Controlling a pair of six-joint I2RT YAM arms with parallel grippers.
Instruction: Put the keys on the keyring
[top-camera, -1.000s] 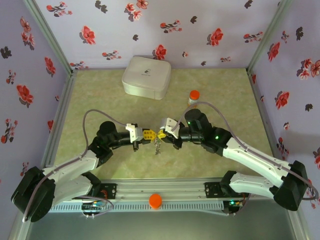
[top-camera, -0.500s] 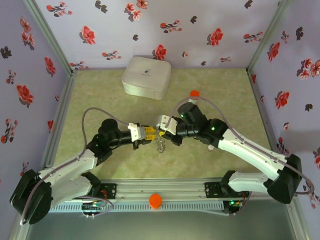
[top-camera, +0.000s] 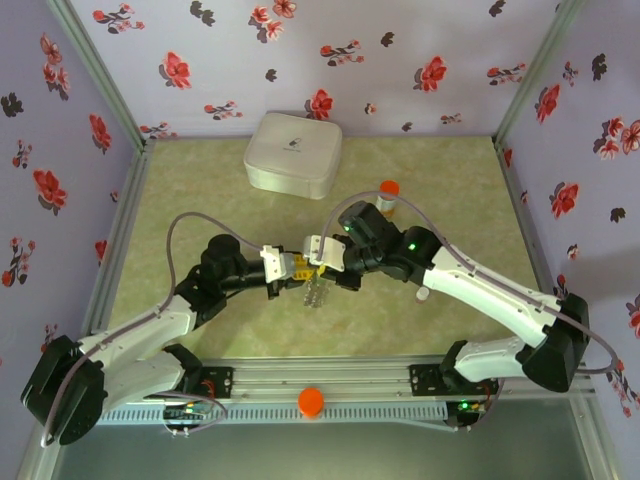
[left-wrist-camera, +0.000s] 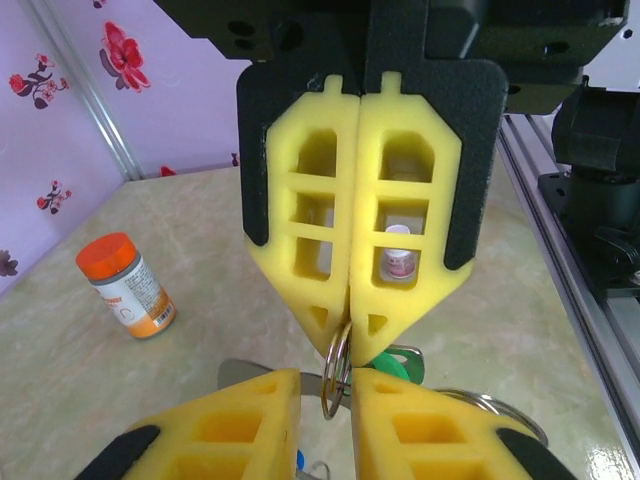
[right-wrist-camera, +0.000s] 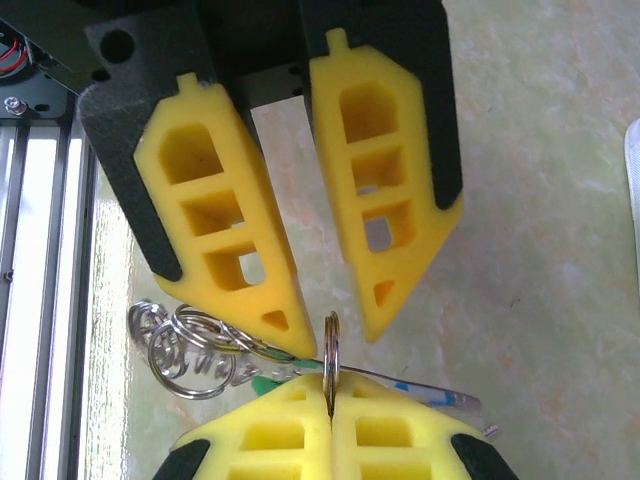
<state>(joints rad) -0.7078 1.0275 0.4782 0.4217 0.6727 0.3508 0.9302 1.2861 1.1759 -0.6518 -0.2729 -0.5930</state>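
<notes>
Two keys (top-camera: 315, 296) hang in a bunch directly under the spot where both end effectors meet, over mid-worktop (top-camera: 200, 190) and apparently lifted clear of it. Green head (left-wrist-camera: 398, 358) is plain from the left wrist. Blue head (left-wrist-camera: 300, 460) is only a sliver at the bottom edge. Keyring (right-wrist-camera: 330, 352): one ring stands upright, edge-on, with linked small rings (right-wrist-camera: 188, 345) trailing off to one side. Cannot tell whether either key is already threaded on.

Right end effector (right-wrist-camera: 332, 398): clamped tight, the ring pinched between its pads. Left end effector (left-wrist-camera: 325, 385): parted a little, one pad either side of the ring, gripping nothing. One of its tips sits right by the linked rings; contact unclear. The two face each other tip to tip.

Step in hand, as I read it: a re-grip in the middle of threading. The right steadies the ring while the left is free to take a fresh hold.

Next move calls for:
- the left to settle on the ring and close squarely;
- fine alignment, since the ring offers only its thin edge;
- the right to hold firm until the left has the ring, then let go;
- finding the ring's split, which is not visible from here.

Bottle (left-wrist-camera: 125, 285) with orange cap stands well apart on the worktop and looks to be no concern.
</notes>
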